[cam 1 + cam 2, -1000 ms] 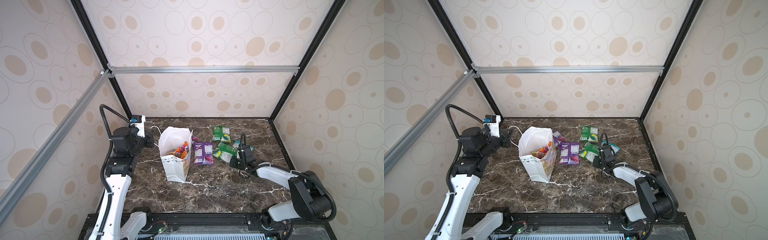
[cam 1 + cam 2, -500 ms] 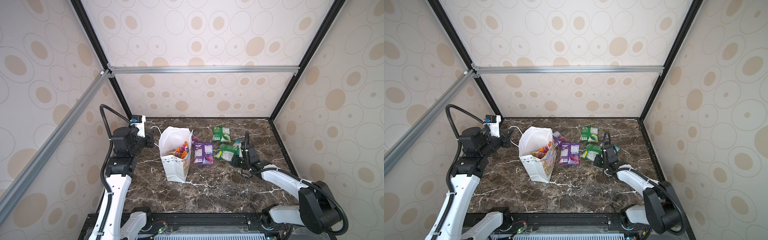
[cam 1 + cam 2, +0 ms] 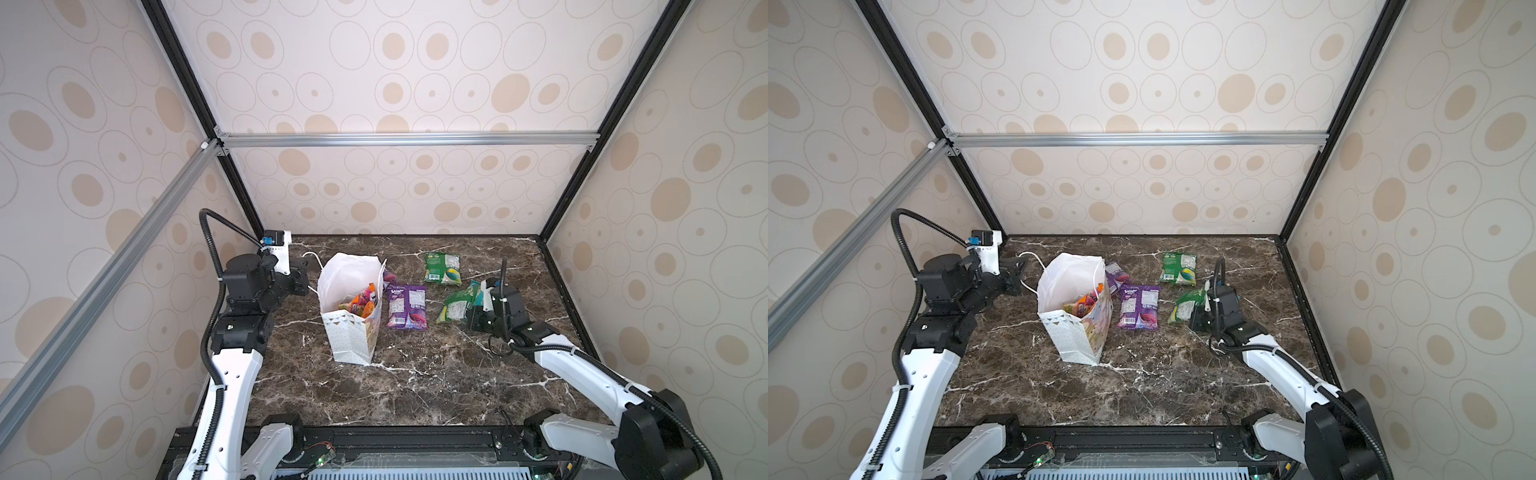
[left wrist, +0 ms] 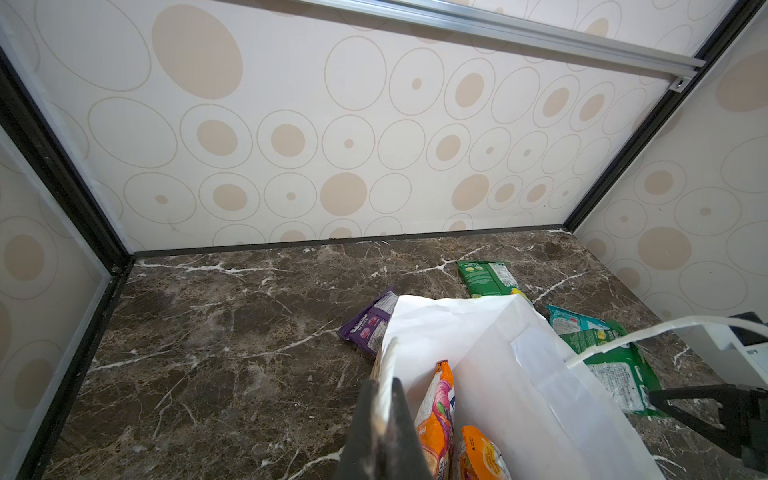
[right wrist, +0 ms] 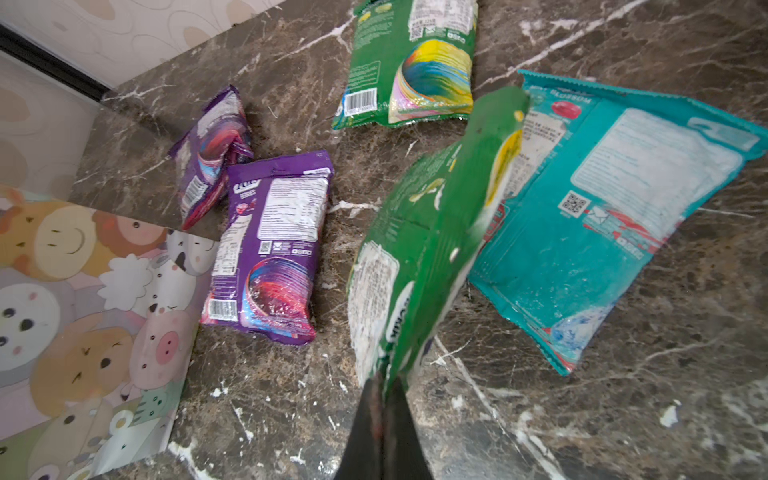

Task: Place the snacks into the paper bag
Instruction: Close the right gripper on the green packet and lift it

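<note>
On the dark, white-veined marble tabletop [image 3: 415,374], left of centre, the paper bag [image 3: 353,340] [image 3: 1075,336] stands upright with its mouth open.

- Contents: orange packets [image 3: 361,301] [image 4: 436,411], glossy, standing on end against the inner wall. At least two show. The bag's floor is hidden.
- Bag: matte white paper with small dots and a triangle band. The side facing the right arm carries cartoon animal faces [image 5: 83,291]. A white cord handle [image 3: 311,259] loops out from the rim on the left arm's side.
- Left arm: elbow raised, wrist level and pointing at the bag. The left gripper [image 4: 384,386] [image 3: 311,287] is pressed together on the bag's white cord handle.
- Right arm: stretched low over the table. The right gripper [image 5: 380,386] [image 3: 1196,320] is pinching one end seam of a green packet [image 5: 428,249] [image 3: 455,306]. This packet is tipped up on edge and overlaps the teal packet [image 5: 602,216]. Whether its far end touches the table, cannot tell.
- Loose on the table:
  - The teal packet lies flat, label side up and crinkled.
  - A second green packet [image 3: 443,268] [image 5: 409,62] lies nearer the back wall.
  - One purple packet [image 3: 406,306] [image 5: 270,249] lies flat just beside the bag.
  - A second purple packet [image 3: 1116,276] [image 4: 370,328] lies creased against the bag's far corner.
</note>
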Controlling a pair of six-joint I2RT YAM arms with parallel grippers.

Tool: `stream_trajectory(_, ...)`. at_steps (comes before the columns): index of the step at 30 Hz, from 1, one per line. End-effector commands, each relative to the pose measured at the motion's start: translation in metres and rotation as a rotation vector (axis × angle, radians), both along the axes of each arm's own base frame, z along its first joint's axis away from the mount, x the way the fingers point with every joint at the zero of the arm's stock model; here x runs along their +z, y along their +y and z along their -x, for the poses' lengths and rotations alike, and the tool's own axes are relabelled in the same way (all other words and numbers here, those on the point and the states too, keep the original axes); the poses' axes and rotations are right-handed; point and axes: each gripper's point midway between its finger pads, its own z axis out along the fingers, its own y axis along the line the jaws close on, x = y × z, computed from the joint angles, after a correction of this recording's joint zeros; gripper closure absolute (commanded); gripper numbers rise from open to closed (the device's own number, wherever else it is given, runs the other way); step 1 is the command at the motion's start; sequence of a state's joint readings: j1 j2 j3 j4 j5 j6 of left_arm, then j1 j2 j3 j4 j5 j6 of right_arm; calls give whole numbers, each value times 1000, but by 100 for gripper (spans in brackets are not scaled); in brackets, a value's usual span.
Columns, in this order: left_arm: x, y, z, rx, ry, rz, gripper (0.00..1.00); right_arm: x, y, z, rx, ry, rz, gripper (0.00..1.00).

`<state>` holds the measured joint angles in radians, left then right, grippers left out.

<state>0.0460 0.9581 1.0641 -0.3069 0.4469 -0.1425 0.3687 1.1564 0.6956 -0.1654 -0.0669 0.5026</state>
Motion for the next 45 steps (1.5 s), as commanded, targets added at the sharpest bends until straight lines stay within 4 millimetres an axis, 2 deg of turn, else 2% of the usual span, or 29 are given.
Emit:
stream_trajectory(1,11,-1,4,-7,-35,12,100,41,5,-2,26,-76,-41,100)
stream_trajectory(9,12,-1,4,-6,-37,15,100,92,10,8,66,-148,-97,100)
stream_trajectory(17,12,-1,4,-8,-37,14,100,118,14,16,107,-192,-124,100)
stream_trajectory(22,11,-1,4,-7,-34,15,100,145,26,26,154,-242,-189,100)
stream_trajectory(29,11,0,3,-6,-32,15,100,166,26,32,167,-298,-122,100)
stream_trajectory(35,10,0,3,-6,-30,16,100,184,38,35,220,-330,-108,100)
stream_trajectory(45,11,0,2,-6,-33,17,100,228,59,43,316,-432,-71,100)
